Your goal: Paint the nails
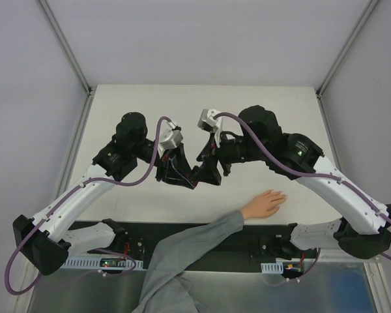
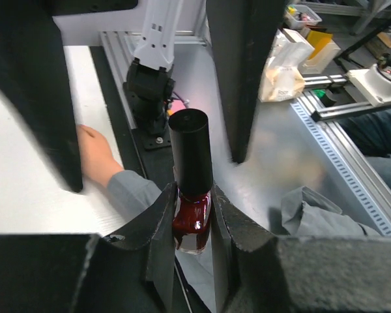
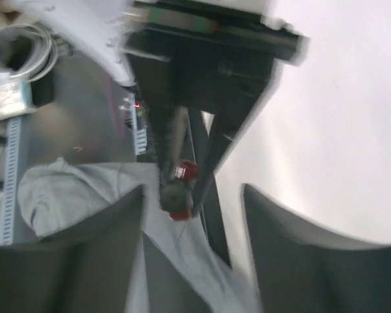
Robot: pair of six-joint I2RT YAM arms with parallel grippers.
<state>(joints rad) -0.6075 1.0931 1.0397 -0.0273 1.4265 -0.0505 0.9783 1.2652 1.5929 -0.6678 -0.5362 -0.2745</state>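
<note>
White tabletop (image 1: 150, 111) inside a pale grey walled booth (image 1: 39, 78). Above mid-tabletop, left fingers (image 2: 194, 228) pinched tight on a dark red polish bottle (image 2: 194, 218), black cap (image 2: 190, 147) up. Just beside, right fingers (image 3: 194, 208) spread wide, holding nothing. Best to centre squarely over the cap before closing and twisting. Flat at the near edge, right of centre: bare hand (image 1: 264, 204), grey-sleeved, nails too small to make out.

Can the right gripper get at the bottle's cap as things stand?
Probably yes. The left gripper clamps only the glass of the bottle, leaving the cap bare above the grip. The right gripper is open, and its fingers seem to stand either side of the cap.
</note>
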